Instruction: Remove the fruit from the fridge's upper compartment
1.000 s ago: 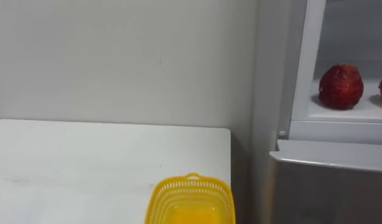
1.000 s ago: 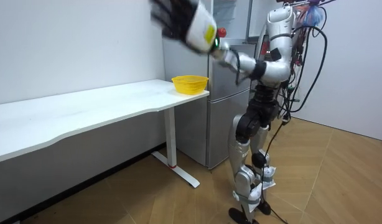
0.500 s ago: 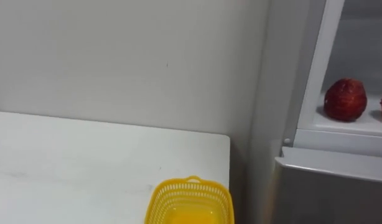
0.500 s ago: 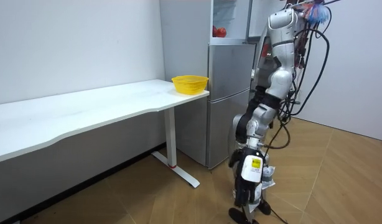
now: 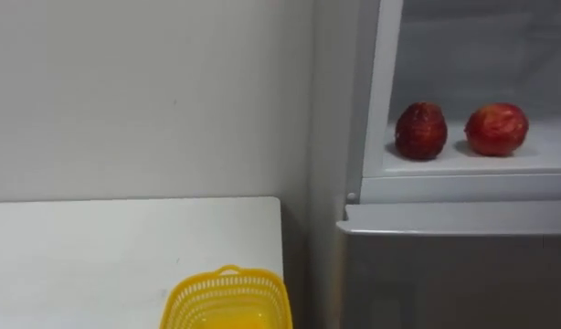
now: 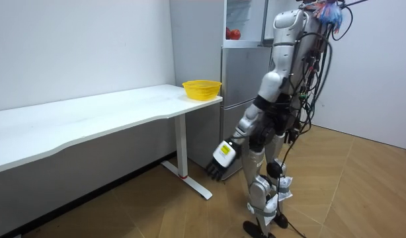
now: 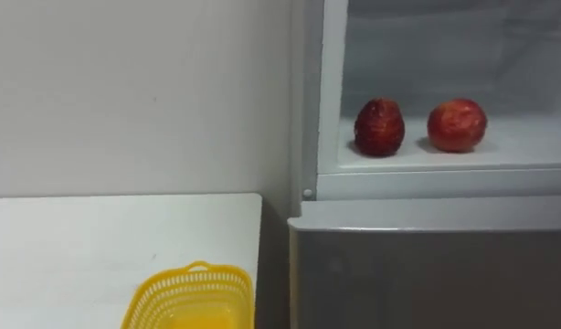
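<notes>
Room view, left hand (image 6: 221, 155) hanging, perhaps relaxed, eye views, two apples (image 5: 420, 132)

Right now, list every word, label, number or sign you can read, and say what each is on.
No text reads clearly enough to quote.
The yellow label above the left hand, room view: print too small to read.
On the fridge, apples, yellow basket and white table: no text.

We see a dark red apple (image 7: 379, 127) and a brighter red apple (image 7: 457, 124) standing near each other on the upper fridge shelf (image 7: 523, 148). A yellow basket (image 7: 191, 294) sits on the white table (image 7: 79, 247) just beside the fridge.
</notes>
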